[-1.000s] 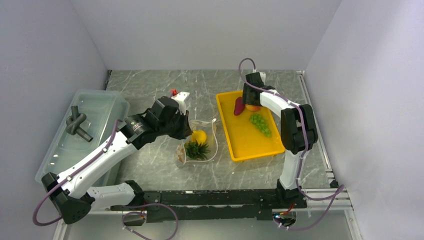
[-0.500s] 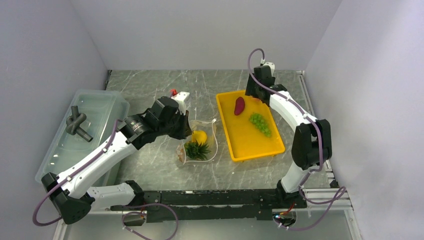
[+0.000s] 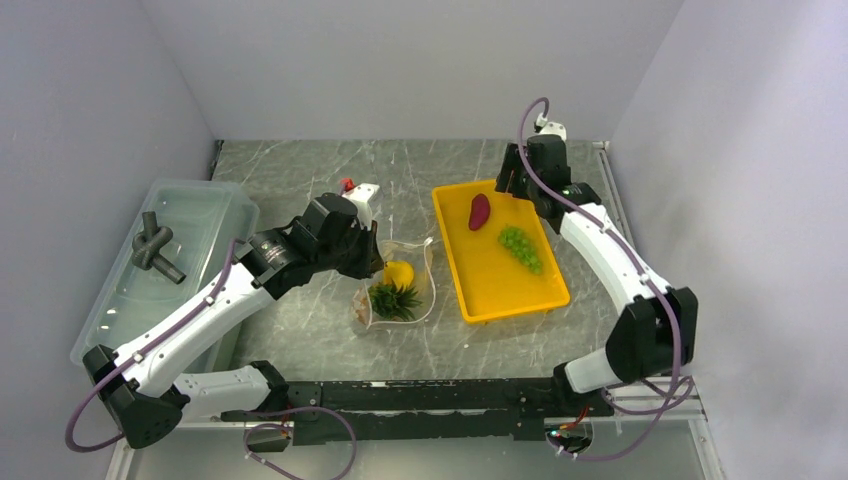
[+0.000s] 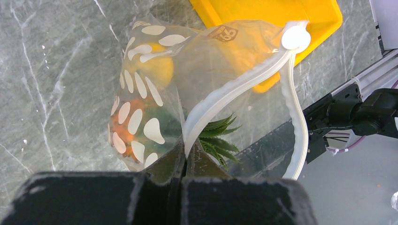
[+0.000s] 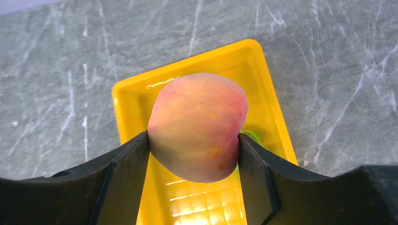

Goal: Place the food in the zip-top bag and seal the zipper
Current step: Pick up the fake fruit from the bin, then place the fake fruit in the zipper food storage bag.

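Yellow tray (image 3: 500, 290), top view: dark red-purple piece (image 3: 479, 211) and green bunch (image 3: 520, 247) inside; zip-top bag (image 3: 428, 270) just beside it on table (image 3: 320, 180), holding pineapple (image 3: 396, 285).
Left tool (image 4: 184, 157), left wrist view: pinched tight on zipper (image 4: 234, 89) at bag mouth.
Right tool (image 5: 193, 154), right wrist view: clamped around peach-coloured fruit (image 5: 197, 126), above tray.

On my left wrist view, the zip-top bag (image 4: 141, 117) has one small brown badge (image 4: 224, 33) printed on it, near the top corner by the white strip. It shows two curly numbers, tilted. They look like 99, or maybe 66. The tiny letters above them are too small to read.
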